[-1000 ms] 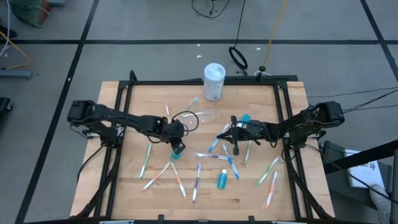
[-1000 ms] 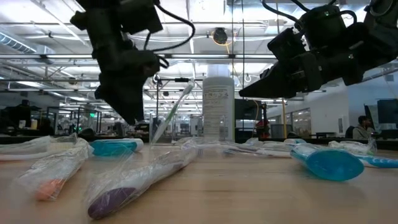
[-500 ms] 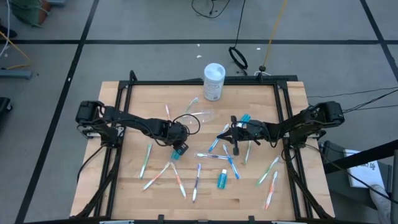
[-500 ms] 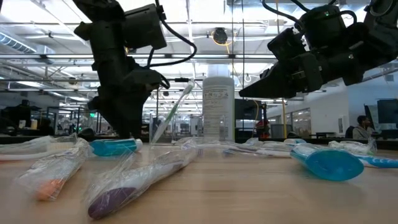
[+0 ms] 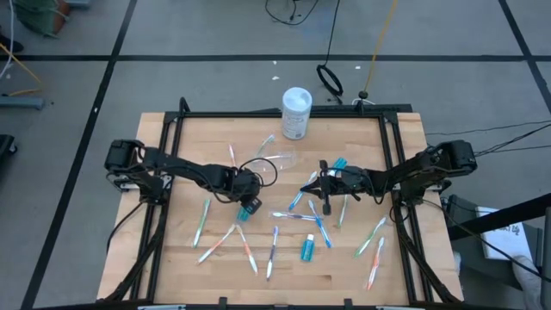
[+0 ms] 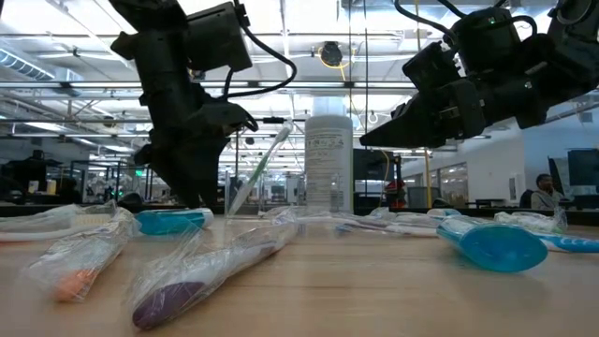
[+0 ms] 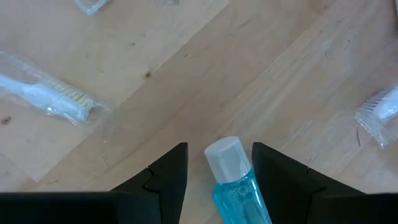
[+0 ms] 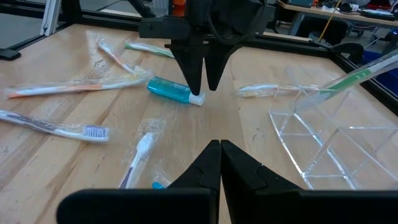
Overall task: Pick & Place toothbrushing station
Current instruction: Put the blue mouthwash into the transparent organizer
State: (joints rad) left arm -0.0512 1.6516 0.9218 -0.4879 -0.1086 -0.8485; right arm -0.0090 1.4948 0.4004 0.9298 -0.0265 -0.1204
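The left gripper (image 7: 214, 168) was positioned low over the table's left-centre, jaws spread, with a teal toothpaste tube (image 7: 235, 180) lying between the two fingers (image 7: 169, 174), white cap pointing forward; in the right wrist view the same gripper (image 8: 204, 78) was seen pointing down just at the tube (image 8: 171, 89), cap end nearest the tips. No contact with the tube could be confirmed. The step in hand was judged to be a grasp of this tube. To be done well, the fingers would need to be lowered to the wood and closed on the tube body rather than the narrower cap, since the cap would likely slip; the tube was seen slightly off-centre toward one finger, so a small sideways correction would be advised before closing. The clear cup (image 5: 281, 157) was standing upright near the table's back-centre with a green toothbrush (image 8: 362, 71) resting in it, so placement would call for a careful release at its mouth. Wrapped toothbrushes (image 5: 248, 248) were scattered over the table (image 5: 189, 138), near enough to be dragged. The right gripper (image 8: 219, 149) was held above the table's right-centre, jaws fully closed, nothing held.
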